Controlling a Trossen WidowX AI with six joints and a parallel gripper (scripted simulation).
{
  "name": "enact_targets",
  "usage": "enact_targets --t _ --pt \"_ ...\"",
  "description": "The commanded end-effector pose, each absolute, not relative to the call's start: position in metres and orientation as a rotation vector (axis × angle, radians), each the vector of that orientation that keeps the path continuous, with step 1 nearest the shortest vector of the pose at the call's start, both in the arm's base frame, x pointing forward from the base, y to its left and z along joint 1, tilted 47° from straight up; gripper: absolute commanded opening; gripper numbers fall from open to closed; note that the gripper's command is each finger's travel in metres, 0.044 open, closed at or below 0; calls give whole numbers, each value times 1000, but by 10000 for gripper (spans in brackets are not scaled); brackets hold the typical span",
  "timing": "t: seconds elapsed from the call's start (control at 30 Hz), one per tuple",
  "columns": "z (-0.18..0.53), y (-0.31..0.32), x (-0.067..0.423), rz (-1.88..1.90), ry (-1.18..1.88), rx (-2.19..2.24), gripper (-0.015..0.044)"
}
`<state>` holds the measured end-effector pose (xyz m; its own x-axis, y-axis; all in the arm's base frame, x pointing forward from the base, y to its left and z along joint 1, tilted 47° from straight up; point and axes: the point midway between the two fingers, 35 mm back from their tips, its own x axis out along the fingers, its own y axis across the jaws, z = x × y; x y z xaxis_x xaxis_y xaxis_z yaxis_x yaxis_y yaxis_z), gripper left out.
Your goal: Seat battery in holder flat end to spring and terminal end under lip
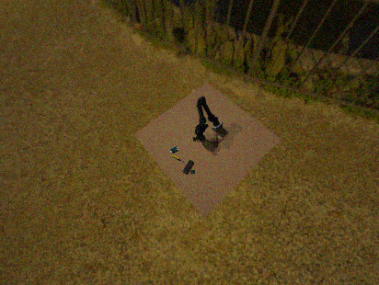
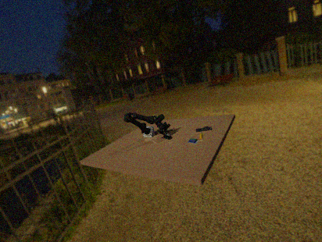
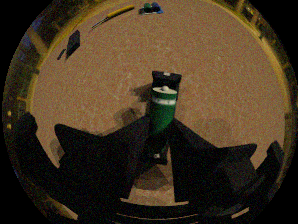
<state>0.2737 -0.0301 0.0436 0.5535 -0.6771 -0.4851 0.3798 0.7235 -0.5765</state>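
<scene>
The green battery (image 3: 163,111) with a white band stands out between my fingertips in the wrist view, its pale terminal end pointing up the view. My gripper (image 3: 159,120) (image 1: 198,139) (image 2: 167,137) is shut on its lower part. The black holder (image 3: 167,77) lies behind the battery, roughly in line with it, its lip end showing past the terminal. The holder's other end shows between the fingers. The battery and fingers hide the holder's middle and the spring. Whether the battery touches the holder cannot be told; in the top and exterior views both are too small to make out.
A yellow screwdriver (image 3: 120,10) (image 1: 176,157) (image 2: 201,137) lies near a small blue tray (image 3: 158,9) (image 1: 174,150) (image 2: 193,140) with round items. A dark box (image 3: 74,42) (image 1: 188,166) (image 2: 204,129) lies beside a small dark block (image 3: 61,53) (image 1: 192,172).
</scene>
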Motion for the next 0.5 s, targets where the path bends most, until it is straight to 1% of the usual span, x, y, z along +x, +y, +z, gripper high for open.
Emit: enact_targets --t 0.0,0.47 --pt "40 -31 270 -643 770 -437 62" --pt "38 -31 274 -646 814 -423 62"
